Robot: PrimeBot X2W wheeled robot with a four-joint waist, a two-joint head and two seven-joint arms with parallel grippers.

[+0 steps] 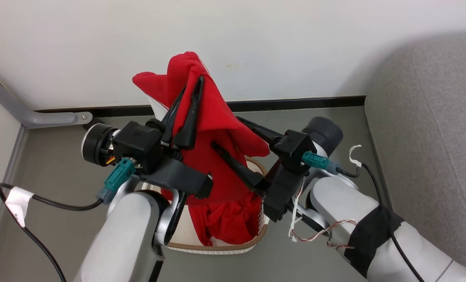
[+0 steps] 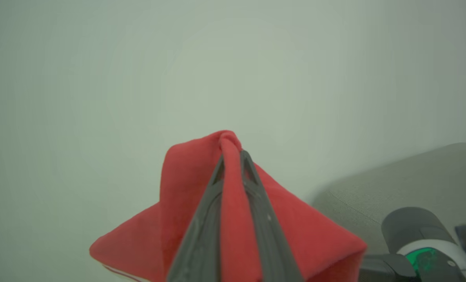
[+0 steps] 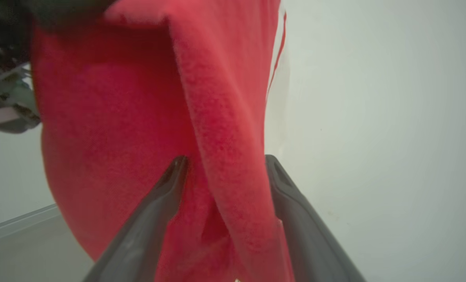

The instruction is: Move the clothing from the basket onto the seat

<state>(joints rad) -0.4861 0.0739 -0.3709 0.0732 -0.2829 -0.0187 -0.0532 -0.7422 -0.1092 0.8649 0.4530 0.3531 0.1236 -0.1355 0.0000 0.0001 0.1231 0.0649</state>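
Both arms and the raised clothing (image 1: 217,117) hide most of the basket (image 1: 217,248), where more red fabric lies. The left end effector (image 1: 193,83), pointing upward, is clamped on a fold. The right end effector (image 1: 225,131) holds its fingers apart, straddling the hanging cloth.

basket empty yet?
No. Red clothing lies inside the basket rim, below the piece pinched in the left gripper.

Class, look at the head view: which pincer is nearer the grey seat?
Right. The right pincer, open around a fold of the hanging red clothing, lies toward the seat. The left pincer, shut on the top of the clothing, is farther left.
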